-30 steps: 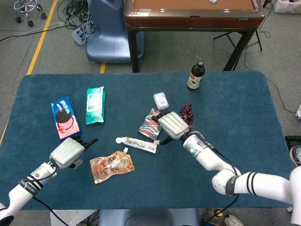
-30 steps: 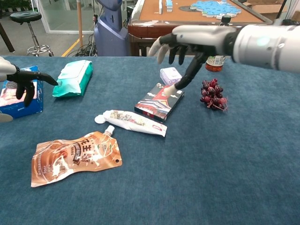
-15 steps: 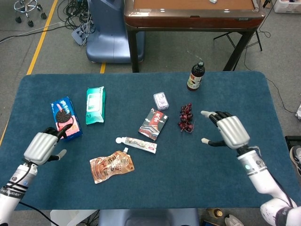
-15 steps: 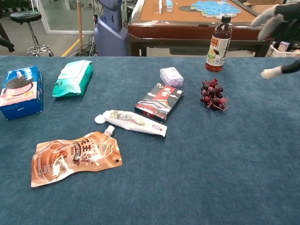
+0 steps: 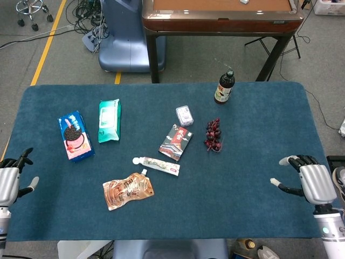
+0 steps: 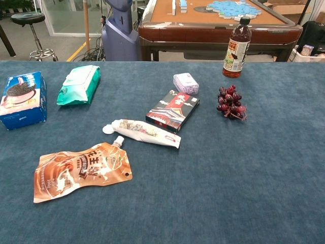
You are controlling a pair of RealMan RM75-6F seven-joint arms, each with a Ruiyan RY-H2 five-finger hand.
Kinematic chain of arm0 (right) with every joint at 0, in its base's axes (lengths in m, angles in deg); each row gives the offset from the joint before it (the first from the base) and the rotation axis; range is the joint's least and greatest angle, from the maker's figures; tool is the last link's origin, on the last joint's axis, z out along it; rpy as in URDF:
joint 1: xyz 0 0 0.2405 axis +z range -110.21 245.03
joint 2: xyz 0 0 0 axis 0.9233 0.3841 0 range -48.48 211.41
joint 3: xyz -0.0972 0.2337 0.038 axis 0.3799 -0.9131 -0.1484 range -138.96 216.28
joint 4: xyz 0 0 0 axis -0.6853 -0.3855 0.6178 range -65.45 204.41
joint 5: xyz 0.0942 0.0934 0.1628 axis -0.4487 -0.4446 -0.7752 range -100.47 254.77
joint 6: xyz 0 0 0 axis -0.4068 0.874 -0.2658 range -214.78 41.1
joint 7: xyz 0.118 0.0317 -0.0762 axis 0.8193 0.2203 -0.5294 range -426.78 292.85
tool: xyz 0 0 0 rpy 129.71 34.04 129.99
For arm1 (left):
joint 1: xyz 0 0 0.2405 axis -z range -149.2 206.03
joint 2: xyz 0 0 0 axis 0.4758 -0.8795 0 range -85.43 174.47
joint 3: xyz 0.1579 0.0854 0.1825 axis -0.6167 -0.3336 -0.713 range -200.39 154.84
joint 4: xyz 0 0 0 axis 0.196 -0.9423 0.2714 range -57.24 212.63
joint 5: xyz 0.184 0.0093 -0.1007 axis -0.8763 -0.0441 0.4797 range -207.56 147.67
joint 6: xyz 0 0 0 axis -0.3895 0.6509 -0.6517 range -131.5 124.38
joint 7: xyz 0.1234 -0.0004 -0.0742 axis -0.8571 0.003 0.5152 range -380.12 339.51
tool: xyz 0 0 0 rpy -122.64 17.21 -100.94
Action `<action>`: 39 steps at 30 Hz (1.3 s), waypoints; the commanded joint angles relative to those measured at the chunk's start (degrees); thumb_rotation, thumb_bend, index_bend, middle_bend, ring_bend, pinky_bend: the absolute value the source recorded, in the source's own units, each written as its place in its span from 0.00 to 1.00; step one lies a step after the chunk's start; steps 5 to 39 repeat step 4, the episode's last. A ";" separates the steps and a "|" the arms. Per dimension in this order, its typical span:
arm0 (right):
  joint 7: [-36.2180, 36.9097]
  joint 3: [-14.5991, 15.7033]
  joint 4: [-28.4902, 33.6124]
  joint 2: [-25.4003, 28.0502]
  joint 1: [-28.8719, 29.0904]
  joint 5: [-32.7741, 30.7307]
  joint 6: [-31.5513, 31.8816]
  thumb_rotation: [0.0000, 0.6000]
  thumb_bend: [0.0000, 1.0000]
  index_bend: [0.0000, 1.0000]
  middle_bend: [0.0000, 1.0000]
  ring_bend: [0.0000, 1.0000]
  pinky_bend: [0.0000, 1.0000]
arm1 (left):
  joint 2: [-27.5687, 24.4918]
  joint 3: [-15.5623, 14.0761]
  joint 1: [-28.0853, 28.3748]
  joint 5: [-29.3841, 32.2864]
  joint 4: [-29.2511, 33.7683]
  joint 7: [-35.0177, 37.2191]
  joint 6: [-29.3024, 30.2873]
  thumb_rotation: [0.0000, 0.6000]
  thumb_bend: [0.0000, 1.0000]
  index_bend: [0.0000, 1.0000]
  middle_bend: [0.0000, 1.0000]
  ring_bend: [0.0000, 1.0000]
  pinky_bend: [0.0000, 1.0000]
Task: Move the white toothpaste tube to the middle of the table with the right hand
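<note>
With the white toothpaste tube [image 5: 157,165] lying mid-worktop [image 5: 253,189], the empty, spread-fingered right robot hand [image 5: 310,182] seems finished; no further reach appears needed.

White toothpaste tube [image 6: 144,132], dark-red grapes [image 6: 231,103], teal wipes pack [image 6: 78,84], blue tablecloth [image 6: 244,188].

Grey concrete floor [image 5: 64,59] lies beyond, crossed by a yellow painted line [image 5: 49,40]. A brown wooden table with black legs [image 5: 221,13] stands far behind, a wheeled black stool [image 6: 30,23] far left.
</note>
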 commanded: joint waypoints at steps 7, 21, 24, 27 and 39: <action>0.75 0.16 0.23 -0.43 -2.53 0.94 0.82 1.00 0.17 0.43 0.45 0.34 0.30 | 0.65 -1.04 -3.74 -2.68 0.32 -0.31 4.28 1.00 0.26 0.13 0.37 0.36 0.22; 0.75 0.16 0.23 -0.43 -2.53 0.94 0.82 1.00 0.17 0.43 0.45 0.34 0.30 | 0.65 -1.04 -3.74 -2.68 0.32 -0.31 4.28 1.00 0.26 0.13 0.37 0.36 0.22; 0.75 0.16 0.23 -0.43 -2.53 0.94 0.82 1.00 0.17 0.43 0.45 0.34 0.30 | 0.65 -1.04 -3.74 -2.68 0.32 -0.31 4.28 1.00 0.26 0.13 0.37 0.36 0.22; 0.75 0.16 0.23 -0.43 -2.53 0.94 0.82 1.00 0.17 0.43 0.45 0.34 0.30 | 0.65 -1.04 -3.74 -2.68 0.32 -0.31 4.28 1.00 0.26 0.13 0.37 0.36 0.22; 0.75 0.16 0.23 -0.43 -2.53 0.94 0.82 1.00 0.17 0.43 0.45 0.34 0.30 | 0.65 -1.04 -3.74 -2.68 0.32 -0.31 4.28 1.00 0.26 0.13 0.37 0.36 0.22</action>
